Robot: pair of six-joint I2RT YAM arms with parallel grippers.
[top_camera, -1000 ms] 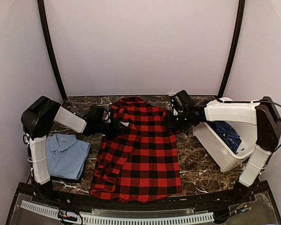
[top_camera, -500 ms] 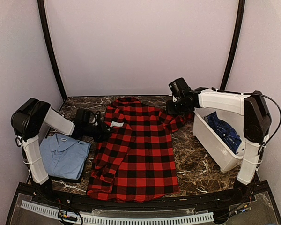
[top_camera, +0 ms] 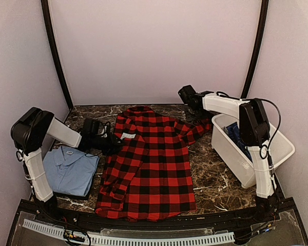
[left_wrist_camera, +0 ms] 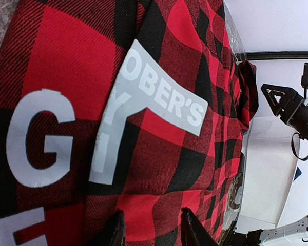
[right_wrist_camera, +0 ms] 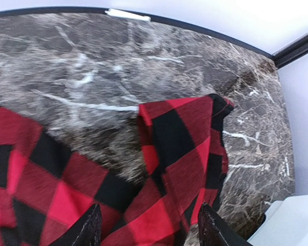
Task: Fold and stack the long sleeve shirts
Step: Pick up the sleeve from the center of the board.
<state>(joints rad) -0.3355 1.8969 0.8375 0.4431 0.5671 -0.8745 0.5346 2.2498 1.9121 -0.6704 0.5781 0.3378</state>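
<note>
Red/black checked shirt (top_camera: 149,169) lies flat mid-table (top_camera: 215,177), collar twd far edge, hem at near edge. White label (top_camera: 127,136) shows by collar. Its left sleeve is folded in along left side; the other sleeve runs out twd right edge, ending near white bin (top_camera: 233,159). Left gripper (top_camera: 114,144) sits at shirt's left shoulder, just beside label; can't see jaws from here. Right gripper (top_camera: 186,96) is up near far edge, above that sleeve's end, apart from cloth. Light blue shirt (top_camera: 72,171) lies folded at near-left corner, collar up. Bin sits tilted at right edge, w/ dark blue shirt (top_camera: 238,141) inside, partly hidden by right arm.
</note>
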